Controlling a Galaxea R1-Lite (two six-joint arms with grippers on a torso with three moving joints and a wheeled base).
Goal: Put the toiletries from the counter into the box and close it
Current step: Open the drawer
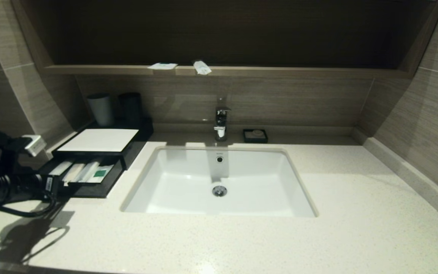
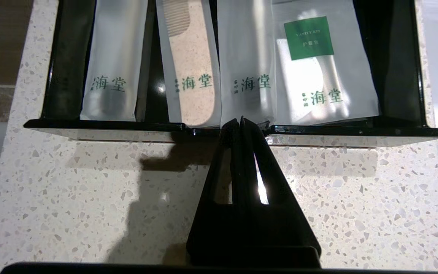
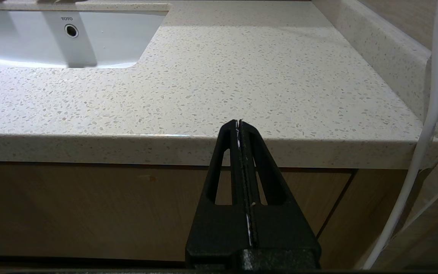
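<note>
Toiletries lay on the brown counter (image 1: pixel 280 71) high on the wall: the flat sachet (image 1: pixel 162 66) and the tube-like pouch (image 1: pixel 202 67), slightly apart, both overhanging its front edge. Well below, the box (image 1: pixel 101 146) stood left of the sink (image 1: pixel 219 182), drawer pulled out with packets inside. The left pincer (image 2: pixel 242 121), pressed together, touched the drawer's front lip. The right pincer (image 3: pixel 238 122), also closed, hung before the stone top's front edge

Drawer (image 2: pixel 226 131) packets — tops cut off
</note>
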